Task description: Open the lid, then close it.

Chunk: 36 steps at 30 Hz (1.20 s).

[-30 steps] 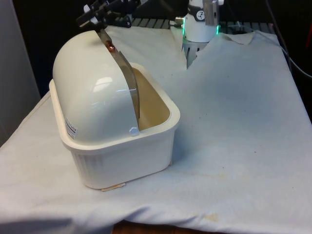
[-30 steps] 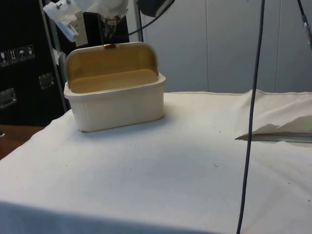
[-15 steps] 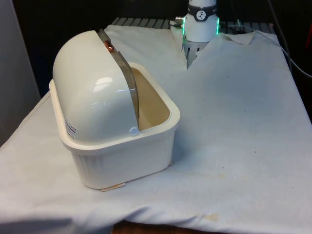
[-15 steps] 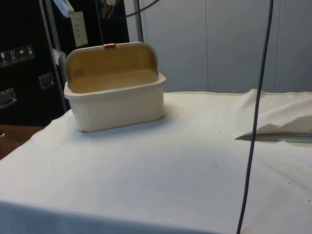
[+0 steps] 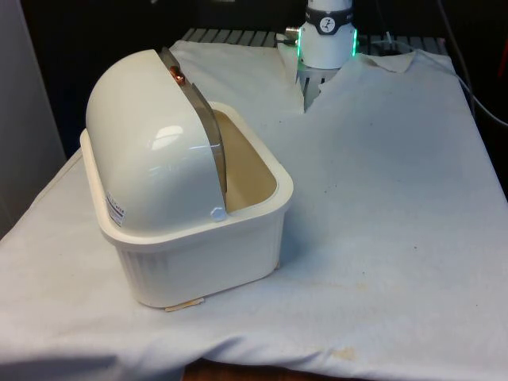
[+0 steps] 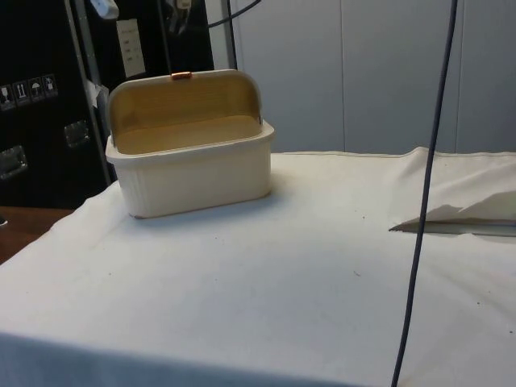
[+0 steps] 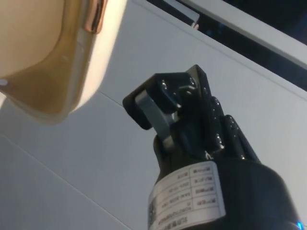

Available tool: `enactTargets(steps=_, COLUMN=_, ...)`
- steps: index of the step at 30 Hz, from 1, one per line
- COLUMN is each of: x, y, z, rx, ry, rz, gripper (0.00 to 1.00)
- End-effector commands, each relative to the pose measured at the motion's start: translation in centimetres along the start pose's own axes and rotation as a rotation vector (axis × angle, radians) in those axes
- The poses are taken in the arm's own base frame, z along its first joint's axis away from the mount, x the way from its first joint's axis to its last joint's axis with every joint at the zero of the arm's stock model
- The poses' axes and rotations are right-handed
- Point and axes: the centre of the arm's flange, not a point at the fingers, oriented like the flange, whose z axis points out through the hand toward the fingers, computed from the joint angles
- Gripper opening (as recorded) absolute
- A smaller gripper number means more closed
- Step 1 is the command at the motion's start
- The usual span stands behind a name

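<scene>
Though draped all over in a white cloth (image 5: 381, 238), reads plainly as a worktop, flat across the middle. Rumpled a little along the near edge in the front view, and lifted into a fold (image 6: 451, 218) in the side view.

Towards the front view's left, resting on the cloth: a cream bread box (image 5: 206, 254) with ribbed walls, seen in the side view (image 6: 193, 173) with its open mouth facing that camera. Well apart from the white robot base (image 5: 327, 48) at the far end.

On the box, rolled up and back: the domed lid (image 5: 151, 151), leaving the tan inside of the tub in plain sight. Shown as a raised arch above the tub's rim in the side view (image 6: 185, 101), and as a curved cream edge in the wrist view (image 7: 48, 72).

At the lid's top edge, a small copper handle (image 5: 178, 77), also picked out in the side view (image 6: 181, 75) and the wrist view (image 7: 93, 19).

Near that edge but clear of it, with pale wall behind: the jaws, touching neither lid nor handle and gripping nothing. Seen side-on, so cannot tell whether parted or pressed together.

Hanging down in front of the side camera, a thin dark cable (image 6: 427, 193).

Low on the domed lid, a small printed label (image 5: 117, 213). Poking out from under the box's near corner, a thin tan strip (image 5: 184, 303).
</scene>
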Motion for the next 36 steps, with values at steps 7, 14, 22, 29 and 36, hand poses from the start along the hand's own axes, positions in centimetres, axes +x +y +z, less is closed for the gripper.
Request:
enactTargets(steps=7, x=0.0, y=-0.4, z=0.0, rx=0.073, ry=-0.003, rz=-0.022, gripper=0.0)
enactTargets(steps=14, x=0.2, y=-0.7, z=-0.2, rx=0.129, ry=-0.007, rz=-0.037, gripper=0.0)
enactTargets(steps=22, x=0.3, y=-0.9, z=-0.3, rx=0.189, ry=-0.016, rz=-0.055, gripper=0.0)
enactTargets(steps=29, x=0.4, y=-1.3, z=-0.1, rx=0.233, ry=-0.033, rz=-0.077, gripper=0.0)
enactTargets(steps=36, x=0.4, y=-1.3, z=0.4, rx=0.244, ry=-0.051, rz=-0.086, gripper=0.0)
